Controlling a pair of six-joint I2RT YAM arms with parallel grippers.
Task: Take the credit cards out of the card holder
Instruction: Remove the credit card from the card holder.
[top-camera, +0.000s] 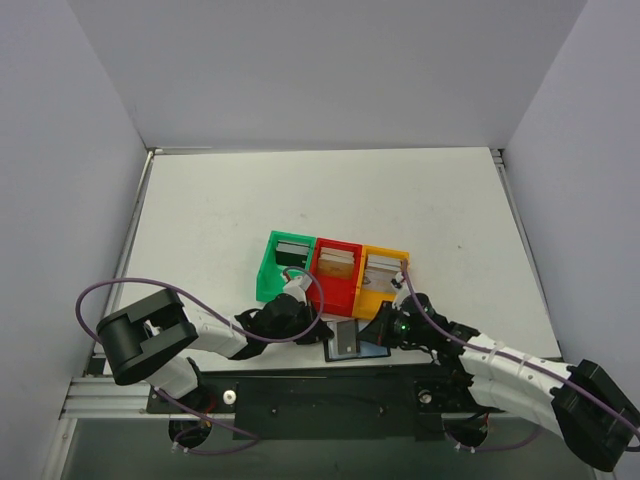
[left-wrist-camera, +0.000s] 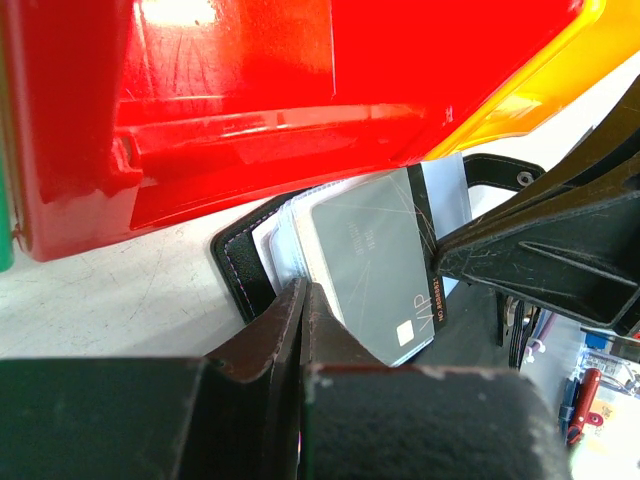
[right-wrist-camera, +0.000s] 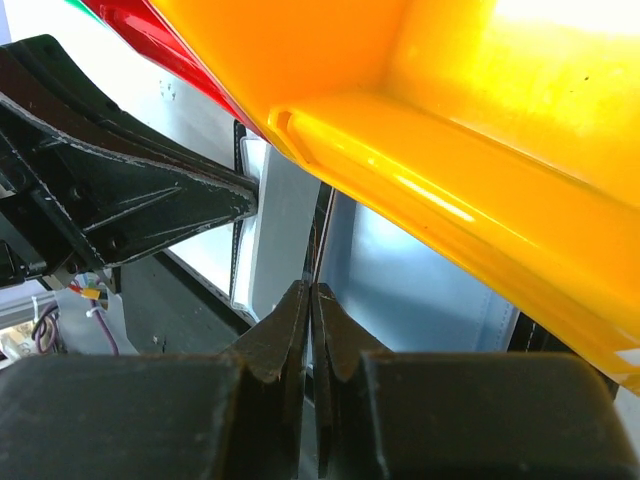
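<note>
The card holder (top-camera: 348, 340) is a black stitched wallet with clear sleeves, lying on the table just in front of a green, red and orange row of boxes (top-camera: 335, 285). A grey credit card (left-wrist-camera: 375, 270) marked VIP sits in its sleeves. My left gripper (left-wrist-camera: 303, 290) is shut on the holder's left edge, where the black cover (left-wrist-camera: 240, 265) meets the sleeves. My right gripper (right-wrist-camera: 310, 290) is shut on a thin leaf rising from the holder's other side, between a pale grey card (right-wrist-camera: 285, 230) and a bluish sleeve (right-wrist-camera: 420, 280). In the top view both grippers (top-camera: 318, 325) (top-camera: 375, 330) flank the holder.
Cards stand upright in the green box (top-camera: 292, 252), the red box (top-camera: 337, 263) and the orange box (top-camera: 384, 268). The red box wall (left-wrist-camera: 250, 100) and orange box wall (right-wrist-camera: 450, 120) hang close over the grippers. White walls enclose the table (top-camera: 220, 200).
</note>
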